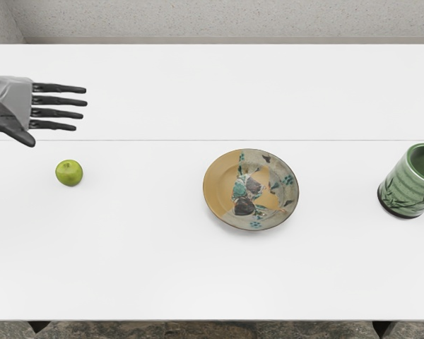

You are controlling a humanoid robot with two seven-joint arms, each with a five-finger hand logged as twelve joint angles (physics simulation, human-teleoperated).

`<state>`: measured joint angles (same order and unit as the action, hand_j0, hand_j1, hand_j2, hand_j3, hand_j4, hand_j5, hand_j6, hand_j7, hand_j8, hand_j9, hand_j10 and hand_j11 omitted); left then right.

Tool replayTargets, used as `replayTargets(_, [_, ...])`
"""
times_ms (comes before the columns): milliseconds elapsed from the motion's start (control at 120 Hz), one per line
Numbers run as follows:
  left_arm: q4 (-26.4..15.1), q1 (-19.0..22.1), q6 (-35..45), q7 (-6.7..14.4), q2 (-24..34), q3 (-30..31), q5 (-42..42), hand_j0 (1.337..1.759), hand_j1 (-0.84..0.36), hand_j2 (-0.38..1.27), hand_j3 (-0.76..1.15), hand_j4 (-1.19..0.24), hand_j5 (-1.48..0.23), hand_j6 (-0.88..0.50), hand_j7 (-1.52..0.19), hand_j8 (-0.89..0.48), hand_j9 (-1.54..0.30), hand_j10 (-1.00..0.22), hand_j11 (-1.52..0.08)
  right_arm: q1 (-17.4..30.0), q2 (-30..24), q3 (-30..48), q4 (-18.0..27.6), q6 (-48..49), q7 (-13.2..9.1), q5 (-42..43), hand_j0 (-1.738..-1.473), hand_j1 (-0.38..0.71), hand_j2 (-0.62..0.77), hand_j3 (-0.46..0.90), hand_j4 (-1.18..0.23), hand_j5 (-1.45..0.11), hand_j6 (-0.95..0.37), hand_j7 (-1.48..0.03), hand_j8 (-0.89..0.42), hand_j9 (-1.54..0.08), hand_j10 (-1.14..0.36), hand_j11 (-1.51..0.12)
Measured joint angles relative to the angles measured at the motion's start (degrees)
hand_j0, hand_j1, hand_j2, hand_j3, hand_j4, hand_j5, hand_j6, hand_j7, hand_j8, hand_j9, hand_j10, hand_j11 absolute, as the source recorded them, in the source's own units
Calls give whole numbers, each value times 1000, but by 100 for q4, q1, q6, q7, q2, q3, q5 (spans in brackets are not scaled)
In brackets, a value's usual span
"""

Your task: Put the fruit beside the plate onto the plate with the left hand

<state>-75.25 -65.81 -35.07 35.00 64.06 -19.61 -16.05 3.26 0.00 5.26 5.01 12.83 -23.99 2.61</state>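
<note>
Head view: green apple [69, 172], round, stem end up

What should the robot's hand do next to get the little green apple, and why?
Probably bring the left hand down over the green apple. The hand is open and holds nothing, and the apple sits apart from it, nearer the camera. The apple lies on the table left of the plate, so it must be grasped first.
</note>
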Motion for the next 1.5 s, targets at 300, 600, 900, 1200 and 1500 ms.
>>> replayTargets(300, [-86, -258, 0, 0, -21, -76, 752, 1658, 329, 2, 0, -14, -20, -14, -20, -14, -20, -15, -20, -9, 0, -23, 2, -15, 8, 3, -1658, -349, 0, 0, 0, 0, -1, 0, 0, 0, 0, 0])
replayTargets(600, [-551, 293, 1639, 0, -915, -23, 5189, 1658, 330, 3, 0, -18, -21, -19, -21, -19, -21, -18, -21, -47, 0, -25, 8, -17, 9, 3, -1658, -349, 0, 0, 0, 0, -1, 0, 0, 0, 0, 0])
replayTargets(900, [-694, 1026, 3793, 0, -1594, 237, 7039, 1658, 328, 5, 0, -24, -26, -25, -25, -25, -25, -23, -25, -126, 0, -17, 9, -17, 9, 3, -1658, -349, 0, 0, 0, 0, -1, 0, 0, 0, 0, 0])
replayTargets(1200, [-681, 1379, 4356, 0, -1974, 347, 7641, 1658, 281, 14, 0, -64, -78, -66, -77, -66, -77, -64, -77, -136, 0, -16, 1, -24, 19, 2, -1658, -349, 0, 0, 0, 0, 0, 0, 0, 0, 0, 0])
replayTargets(1500, [-684, 1757, 4907, 0, -2176, 353, 8191, 1658, 213, 26, 0, -120, -150, -122, -150, -121, -150, -119, -150, -138, 0, -17, 0, -26, 33, 2, -1658, -349, 0, 0, 0, 0, 0, 0, 0, 0, 0, 0])
